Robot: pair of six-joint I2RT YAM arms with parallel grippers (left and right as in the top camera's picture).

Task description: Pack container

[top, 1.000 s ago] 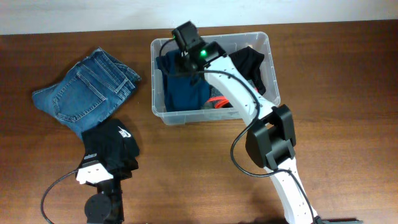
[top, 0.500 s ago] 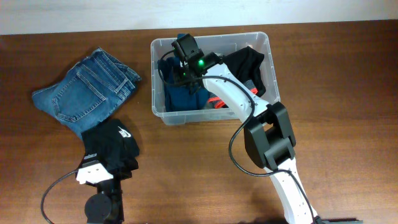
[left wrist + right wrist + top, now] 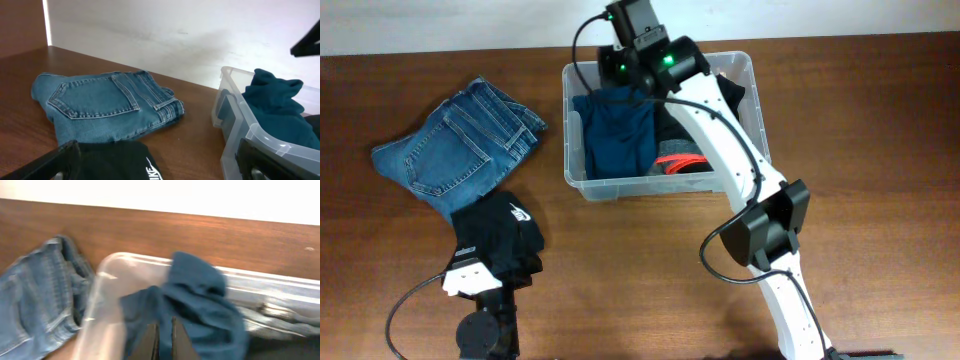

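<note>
Packing looks midway. The right gripper [image 3: 165, 339] hangs with its fingers pressed together, seemingly holding nothing. Directly beneath it is the container [image 3: 610, 190], with a teal garment [image 3: 615, 135] inside. Jeans [image 3: 455, 150] and a black garment [image 3: 500, 235] lie on the worktop [image 3: 880, 120], off to its left. Next, the left gripper [image 3: 160, 162], spread wide just above the black garment, probably needs to descend and clamp.

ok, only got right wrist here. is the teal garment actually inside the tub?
Observer: Yes. Overhead shows the teal garment lying in the container's left half.
Operator: what else is in there?
Observer: A black garment on the right and an orange-red item by the front wall.
Operator: anything outside besides the jeans?
Observer: A black piece with a white logo, in front of the jeans, right by the open left claw.
</note>
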